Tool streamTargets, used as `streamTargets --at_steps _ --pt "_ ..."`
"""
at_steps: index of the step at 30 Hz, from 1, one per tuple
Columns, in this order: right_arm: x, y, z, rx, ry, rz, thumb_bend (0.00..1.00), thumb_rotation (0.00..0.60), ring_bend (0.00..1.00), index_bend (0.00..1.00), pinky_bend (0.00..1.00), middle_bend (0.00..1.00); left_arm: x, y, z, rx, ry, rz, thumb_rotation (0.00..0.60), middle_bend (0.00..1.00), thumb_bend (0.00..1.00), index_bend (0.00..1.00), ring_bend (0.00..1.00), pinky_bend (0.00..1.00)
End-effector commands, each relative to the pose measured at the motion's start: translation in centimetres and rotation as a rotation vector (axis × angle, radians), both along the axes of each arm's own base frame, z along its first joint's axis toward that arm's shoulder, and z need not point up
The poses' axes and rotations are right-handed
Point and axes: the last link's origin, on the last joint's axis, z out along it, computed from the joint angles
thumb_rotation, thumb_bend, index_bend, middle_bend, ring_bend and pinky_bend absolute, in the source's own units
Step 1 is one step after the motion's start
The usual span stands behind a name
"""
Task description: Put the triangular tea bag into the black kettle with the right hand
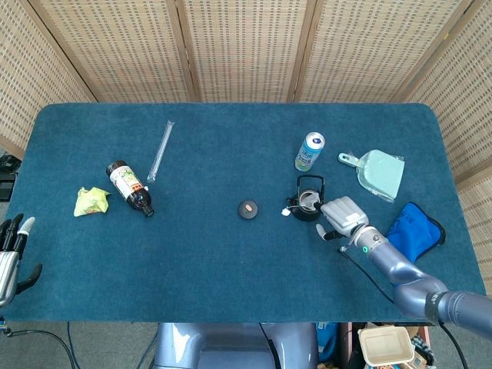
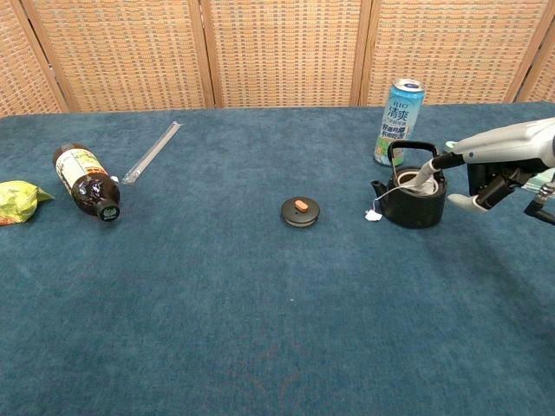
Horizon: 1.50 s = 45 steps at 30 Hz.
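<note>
Inside the black kettle [image 2: 414, 201] sits the triangular tea bag [image 2: 413, 183], its tag [image 2: 372, 216] dangling onto the worktop [image 1: 231, 254] — right hand [image 2: 499, 160] just beside, fingers apart, holding nothing. The lid [image 2: 300, 211] lies well apart; left hand [image 1: 11, 250] spread and empty at the worktop's edge.

- Head view: camera set high, looking steeply down on the whole blue felt-covered table [image 1: 231, 261], woven cane screens at the far edge.
- Chest view: camera set low and nearer, facing forward across the table top toward those screens.
- Shared: the small black kettle [image 1: 309, 204] [image 2: 414, 201], round black lid [image 1: 247, 208] [image 2: 300, 211] and dark glass bottle [image 1: 129, 187] [image 2: 86, 183].
</note>
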Motion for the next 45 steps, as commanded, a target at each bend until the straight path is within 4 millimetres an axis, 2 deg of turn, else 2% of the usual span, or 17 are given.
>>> streamTargets --at_steps 1,18,37,39,41,45 --pt "0.0 -0.2 -0.2 0.009 0.013 -0.004 0.74 0.340 0.95 0.12 0.92 0.98 -0.1 0.0 0.0 -0.001 -0.001 0.003 0.600 0.00 0.35 0.00 0.00 0.00" --pt "0.5 -1.1 -1.2 0.023 0.058 0.003 0.74 0.339 0.95 0.12 0.92 0.98 -0.5 -0.2 -0.2 -0.007 -0.010 0.012 0.600 0.00 0.35 0.00 0.00 0.00" --pt "0.0 -0.4 0.2 -0.022 0.057 -0.014 0.74 0.337 0.95 0.12 0.92 0.98 -0.7 -0.2 -0.2 -0.006 -0.013 0.016 0.600 0.00 0.35 0.00 0.00 0.00" --pt "0.2 -0.2 0.7 -0.036 0.040 -0.009 0.74 0.308 0.95 0.12 0.92 0.97 -0.6 -0.2 -0.2 -0.004 -0.014 0.014 0.600 0.00 0.35 0.00 0.00 0.00" --pt "0.5 0.1 1.2 -0.052 0.022 -0.003 0.74 0.249 0.95 0.12 0.92 0.96 -0.6 -0.1 -0.2 -0.004 -0.014 0.012 0.600 0.00 0.35 0.00 0.00 0.00" --pt "1.0 0.9 2.1 -0.096 -0.023 0.010 0.74 0.210 0.95 0.11 0.92 0.93 -0.5 -0.1 -0.2 -0.001 -0.016 0.010 0.600 0.00 0.35 0.00 0.00 0.00"
